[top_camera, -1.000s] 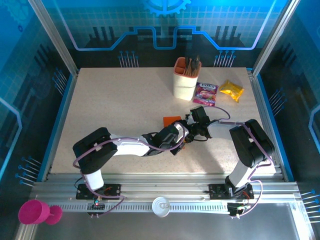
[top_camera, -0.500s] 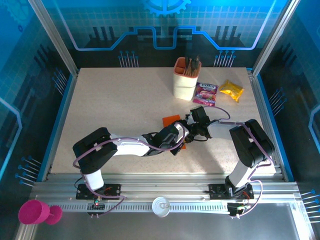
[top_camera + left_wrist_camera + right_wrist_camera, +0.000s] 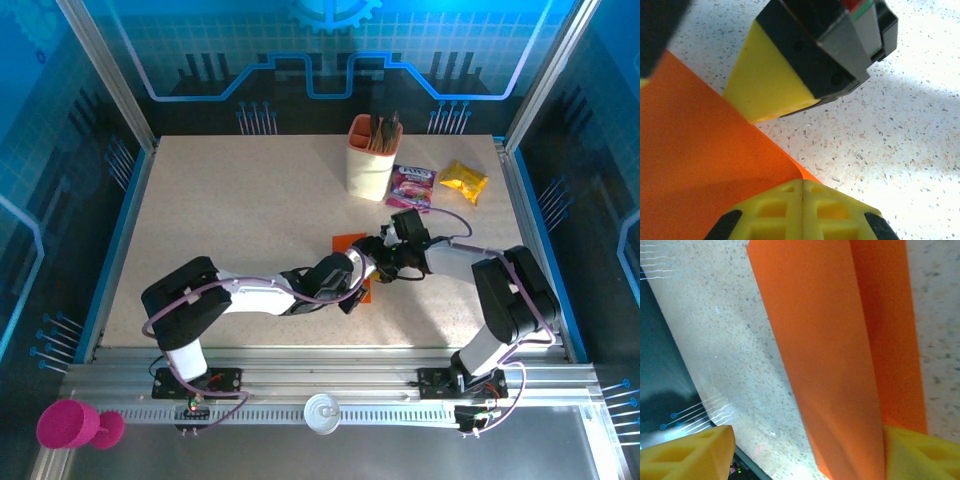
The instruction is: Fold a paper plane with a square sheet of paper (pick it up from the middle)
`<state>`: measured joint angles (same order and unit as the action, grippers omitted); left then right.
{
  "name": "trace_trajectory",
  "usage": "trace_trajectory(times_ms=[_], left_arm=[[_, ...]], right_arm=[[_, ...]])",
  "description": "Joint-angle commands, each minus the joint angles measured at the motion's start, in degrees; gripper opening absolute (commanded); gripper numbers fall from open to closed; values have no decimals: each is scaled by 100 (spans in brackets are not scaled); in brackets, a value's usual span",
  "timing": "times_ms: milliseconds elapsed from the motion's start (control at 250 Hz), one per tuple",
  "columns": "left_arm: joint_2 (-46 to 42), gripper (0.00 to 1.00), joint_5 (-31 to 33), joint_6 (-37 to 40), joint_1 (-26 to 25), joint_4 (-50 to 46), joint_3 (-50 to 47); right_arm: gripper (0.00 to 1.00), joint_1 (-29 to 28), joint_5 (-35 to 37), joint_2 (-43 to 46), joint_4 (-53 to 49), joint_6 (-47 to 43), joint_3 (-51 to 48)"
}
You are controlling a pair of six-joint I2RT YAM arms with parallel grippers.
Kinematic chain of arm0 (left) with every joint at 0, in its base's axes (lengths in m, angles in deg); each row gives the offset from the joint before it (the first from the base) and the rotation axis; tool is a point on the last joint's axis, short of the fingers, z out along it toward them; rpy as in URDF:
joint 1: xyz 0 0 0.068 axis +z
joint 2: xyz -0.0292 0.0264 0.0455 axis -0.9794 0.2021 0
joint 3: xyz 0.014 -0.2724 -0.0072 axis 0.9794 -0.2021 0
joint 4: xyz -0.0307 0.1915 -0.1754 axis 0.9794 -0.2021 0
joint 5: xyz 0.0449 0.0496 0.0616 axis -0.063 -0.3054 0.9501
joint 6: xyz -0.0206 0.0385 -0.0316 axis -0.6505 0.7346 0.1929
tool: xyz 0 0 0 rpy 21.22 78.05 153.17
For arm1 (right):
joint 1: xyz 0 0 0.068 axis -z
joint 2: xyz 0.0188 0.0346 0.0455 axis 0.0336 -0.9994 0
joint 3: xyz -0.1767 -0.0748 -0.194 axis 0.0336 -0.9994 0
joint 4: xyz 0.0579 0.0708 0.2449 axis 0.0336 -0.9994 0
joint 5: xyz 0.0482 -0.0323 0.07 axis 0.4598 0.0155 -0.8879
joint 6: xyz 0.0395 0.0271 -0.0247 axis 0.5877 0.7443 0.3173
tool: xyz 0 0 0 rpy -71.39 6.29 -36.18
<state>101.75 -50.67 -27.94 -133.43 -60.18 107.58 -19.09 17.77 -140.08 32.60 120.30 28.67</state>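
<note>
Well, the paper (image 3: 349, 241) lies flat near the middle of the table (image 3: 230, 220), in front of the cup (image 3: 370, 160). From above, just two small orange bits of it can be seen, because both arms meet over it and hide the rest. How it is folded cannot be told from there. In the right wrist view the paper (image 3: 830, 365) is a long folded strip with one layer on top of another, and both its ends are cut off by the picture edge. In the left wrist view the paper (image 3: 700, 165) is a big orange patch that runs off the left side, and its edge curls up to the fingertips. The left gripper (image 3: 366, 272) is squeezed tight; its yellow pads (image 3: 802, 200) press together right at that curled edge, so it seems to pinch the paper, though the pinched bit itself is hidden. The right gripper (image 3: 386, 257) is spread wide. Its two yellow tips (image 3: 805, 452) sit on each side of the strip, and the strip touches the right-hand one. One of its fingers (image 3: 770, 75) shows up close, just beside the paper's edge. Right of the cup lie a pink packet (image 3: 412, 186) and a yellow packet (image 3: 463, 181), well apart from the paper.
</note>
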Motion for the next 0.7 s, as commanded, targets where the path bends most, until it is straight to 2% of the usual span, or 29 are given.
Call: trace_trajectory(times_ms=[0,168,296,531,623,695], left_arm=[[-232,0,-187,-135,-30,144,-109],[-279,0,-260,-166,-28,105,-119],[-280,0,-303,-195,-29,91,-121],[-218,0,-338,-215,-29,101,-114],[-193,0,-341,-209,-28,98,-114],[-183,0,-355,-198,-19,84,-93]], right_arm=[[73,87,341,282,-805,-500,276],[64,142,830,390,-1694,-1337,858],[47,152,946,173,-2049,-1833,1271],[9,142,569,-541,-1977,-2249,1744],[2,125,529,-751,-1939,-2287,1809],[0,98,513,-901,-1910,-2300,1848]])
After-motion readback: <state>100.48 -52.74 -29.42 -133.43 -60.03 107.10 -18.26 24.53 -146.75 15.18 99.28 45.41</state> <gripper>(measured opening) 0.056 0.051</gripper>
